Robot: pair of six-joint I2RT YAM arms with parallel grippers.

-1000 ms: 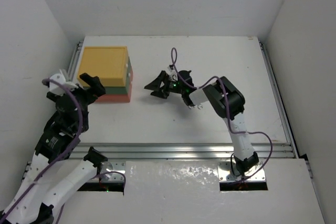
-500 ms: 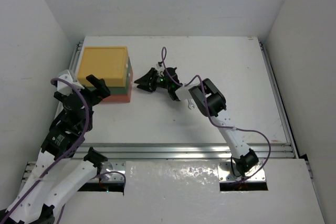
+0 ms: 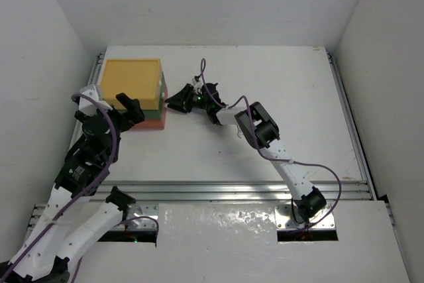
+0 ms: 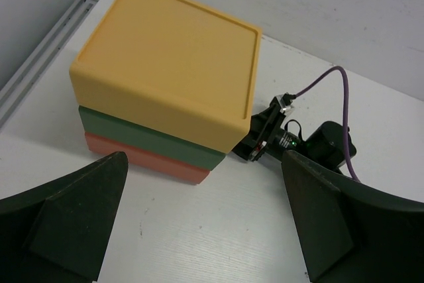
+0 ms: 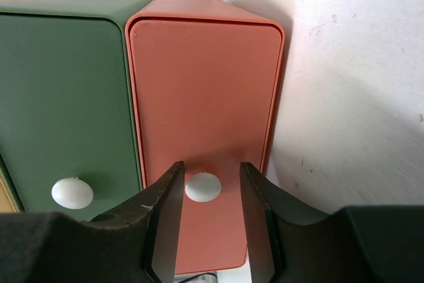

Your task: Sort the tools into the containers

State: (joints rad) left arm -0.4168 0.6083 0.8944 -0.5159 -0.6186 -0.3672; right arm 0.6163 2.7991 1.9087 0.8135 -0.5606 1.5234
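The containers are a stack of three drawer boxes at the table's back left: yellow on top, dark green in the middle, red-orange at the bottom. My right gripper is open at the stack's right face. In the right wrist view its jaws stand either side of the red-orange drawer's white knob, not closed on it. The green drawer has its own white knob. My left gripper is wide open and empty near the stack's front corner. No tools are in view.
Metal rails run along the table's near edge and both sides. White walls close in the table on the left, back and right. The right arm's purple cable loops just right of the stack.
My right gripper has moved left across the table to the stack's drawer fronts. My left gripper has shifted right and slightly forward, staying open near the stack's front corner.
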